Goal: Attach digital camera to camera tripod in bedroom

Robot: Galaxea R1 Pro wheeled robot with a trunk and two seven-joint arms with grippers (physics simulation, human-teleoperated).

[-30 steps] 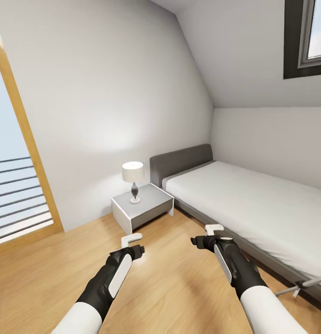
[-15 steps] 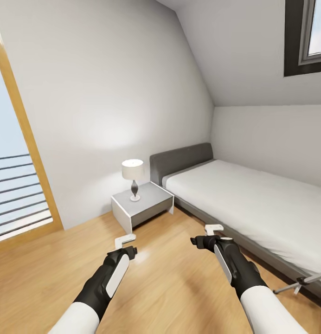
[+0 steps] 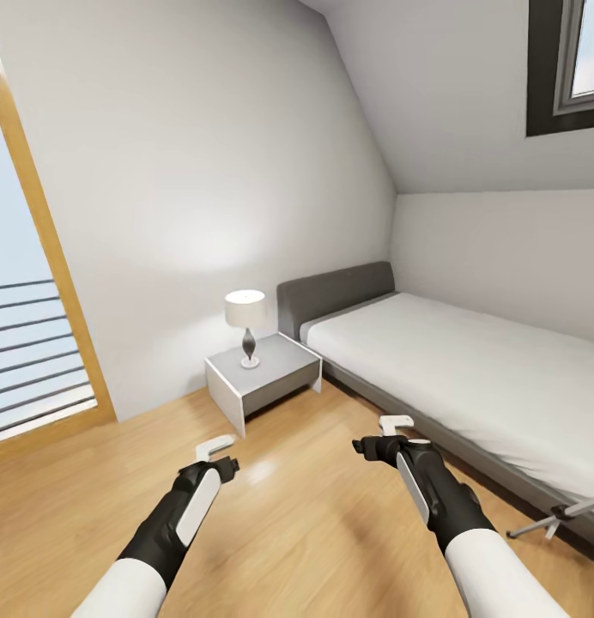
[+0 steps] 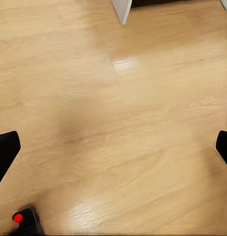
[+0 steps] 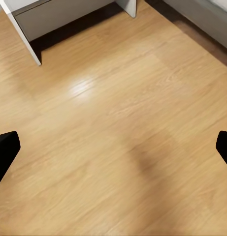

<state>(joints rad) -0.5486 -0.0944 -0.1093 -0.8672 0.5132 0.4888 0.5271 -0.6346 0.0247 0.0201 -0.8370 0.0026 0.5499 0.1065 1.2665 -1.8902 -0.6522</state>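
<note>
I am in the bedroom with both arms held out low over the wood plank floor (image 3: 314, 524). My left gripper (image 3: 215, 446) is open, its dark fingertips (image 4: 5, 150) spread wide over bare planks. A small black thing with a red dot, the digital camera (image 4: 25, 220), lies on the floor at the edge of the left wrist view. My right gripper (image 3: 396, 423) is open and holds nothing, with its fingertips (image 5: 5, 147) above the floor. A silver leg of the camera tripod (image 3: 554, 518) pokes in low beside the bed; the rest is cut off.
A grey bed (image 3: 469, 369) with a white mattress runs along the right wall. A grey nightstand (image 3: 263, 378) with a white lamp (image 3: 245, 322) stands ahead by the headboard. A wood-framed glass door (image 3: 31, 343) with railings is at the left. The ceiling slopes down over the bed.
My left arm has swung to the left and a little lower. The right arm keeps its place. The whole view has shifted slightly, so the camera moved.
</note>
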